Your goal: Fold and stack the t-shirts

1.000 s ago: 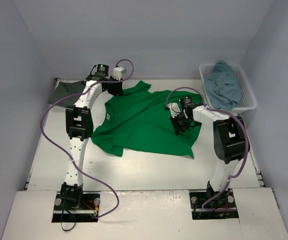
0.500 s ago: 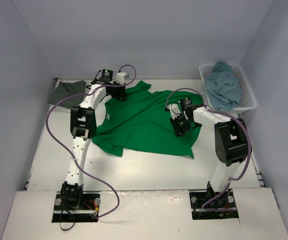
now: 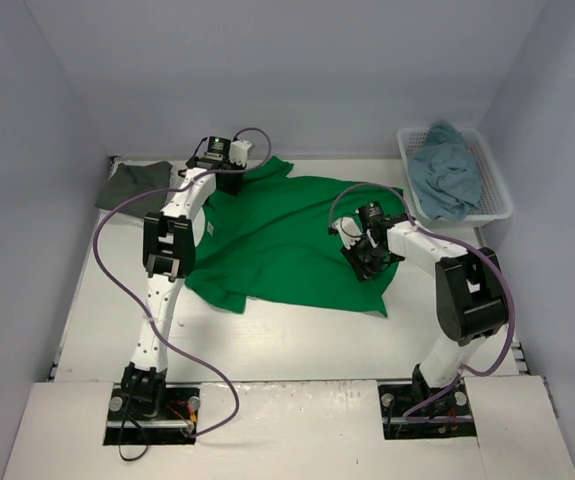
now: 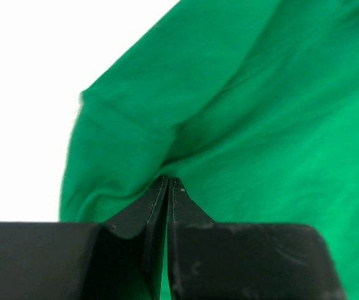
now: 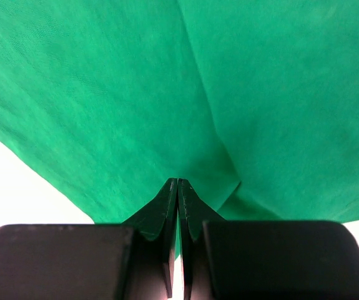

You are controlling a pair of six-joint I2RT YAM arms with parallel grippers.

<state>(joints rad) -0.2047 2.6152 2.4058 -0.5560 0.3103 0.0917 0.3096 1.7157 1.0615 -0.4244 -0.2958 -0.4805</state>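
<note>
A bright green t-shirt [image 3: 277,240] lies spread across the middle of the table. My left gripper [image 3: 229,180] is at its far left corner; in the left wrist view the jaws [image 4: 168,181] are shut on a pinch of green cloth [image 4: 260,112]. My right gripper [image 3: 365,262] is at the shirt's right side, its jaws [image 5: 178,181] shut on a fold of the same cloth [image 5: 104,94]. A dark grey t-shirt [image 3: 132,183] lies at the far left of the table. A teal-blue t-shirt [image 3: 447,172] sits bunched in the basket.
The white lattice basket [image 3: 498,190] stands at the far right against the wall. Grey walls close in the table on three sides. Purple cables loop off both arms above the cloth.
My left gripper has come down with the green cloth, and the shirt's far left part looks much as before. My right gripper has shifted slightly right and nearer.
</note>
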